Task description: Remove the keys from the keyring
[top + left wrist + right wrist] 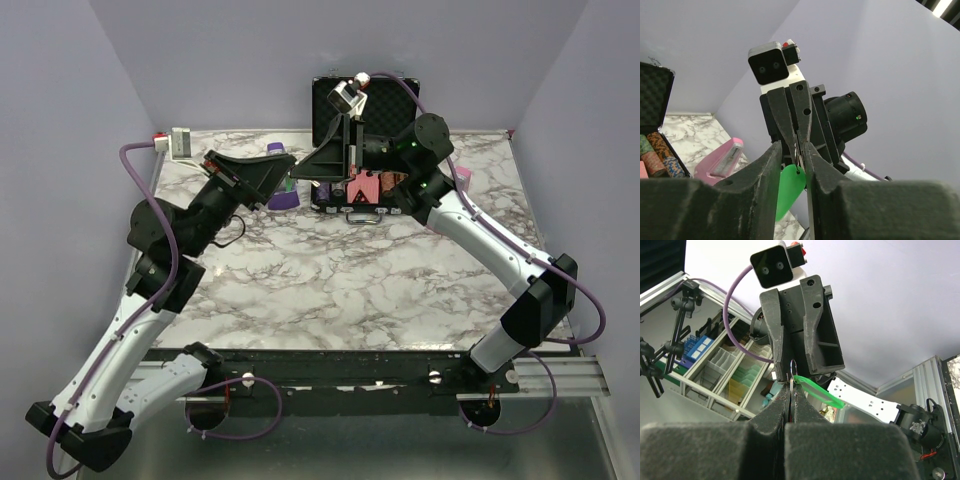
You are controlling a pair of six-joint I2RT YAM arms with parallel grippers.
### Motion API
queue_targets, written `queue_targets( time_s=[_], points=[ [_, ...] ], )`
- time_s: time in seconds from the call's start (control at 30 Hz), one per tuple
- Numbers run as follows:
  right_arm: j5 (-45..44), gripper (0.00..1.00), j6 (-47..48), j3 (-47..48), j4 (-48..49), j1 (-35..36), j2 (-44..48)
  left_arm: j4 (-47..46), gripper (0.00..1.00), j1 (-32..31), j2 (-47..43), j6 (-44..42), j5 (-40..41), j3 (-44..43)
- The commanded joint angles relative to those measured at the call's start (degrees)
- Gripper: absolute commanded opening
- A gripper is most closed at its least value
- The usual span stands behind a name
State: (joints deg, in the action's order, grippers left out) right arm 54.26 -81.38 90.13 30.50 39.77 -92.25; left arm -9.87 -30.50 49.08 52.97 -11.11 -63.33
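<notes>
Both grippers meet tip to tip in the air over the back of the table. My right gripper (791, 390) (297, 174) is shut on a thin silver key (791, 384). The thin metal ring (793, 365) stands just above its tips, and the keyring's green tag (817, 390) sticks out to the right. In the left wrist view my left gripper (792, 146) (291, 162) has its jaws a narrow gap apart. The ring (797, 152) and the hanging green tag (790, 187) lie in that gap. The right gripper's shut fingers (799, 120) point into it.
An open black poker-chip case (335, 100) stands at the back with chips (365, 190) in its tray; it also shows in the left wrist view (652, 95). A purple object (283, 197) lies under the grippers. A pink object (462, 178) (720, 160) lies at the back right.
</notes>
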Motion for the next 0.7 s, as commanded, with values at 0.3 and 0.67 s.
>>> queue_targets(
  time_s=[0.3,0.67],
  points=[
    [0.76,0.01,2.19,1.54,-1.50,0.13,-0.30,0.64,0.00,-0.35,0.31,-2.43,0.92,-2.41],
    [1.20,0.01,5.09,2.33,-5.45,0.13,0.14,4.33,0.00,-0.35,0.05,-4.80,-3.29,-3.20]
  ],
)
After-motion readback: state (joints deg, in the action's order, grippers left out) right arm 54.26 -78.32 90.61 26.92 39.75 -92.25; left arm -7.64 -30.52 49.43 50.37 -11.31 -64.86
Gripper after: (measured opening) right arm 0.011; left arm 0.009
